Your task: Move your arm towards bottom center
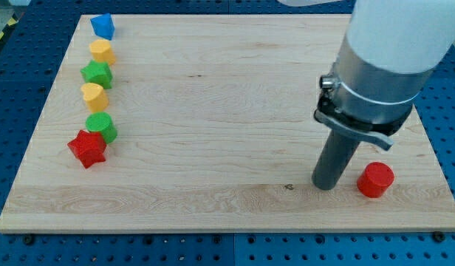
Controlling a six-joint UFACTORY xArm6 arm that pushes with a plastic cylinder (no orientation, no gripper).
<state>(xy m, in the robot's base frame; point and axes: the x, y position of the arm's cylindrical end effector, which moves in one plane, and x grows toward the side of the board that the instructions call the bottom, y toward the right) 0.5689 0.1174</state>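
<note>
Wooden board [213, 111] lies on blue pegboard. My tip [326, 185], a bare rod with no jaws to open or close, stands near the bottom edge, right of center, just beside the red cylinder [376, 179]. Bottom center seems not yet reached; next it should slide left.

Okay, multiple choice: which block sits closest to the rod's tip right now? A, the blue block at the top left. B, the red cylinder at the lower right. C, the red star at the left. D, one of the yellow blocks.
B: my tip stands just to the view's left of the red cylinder, apart from it, while the other blocks sit in a column far off at the board's left edge.
</note>
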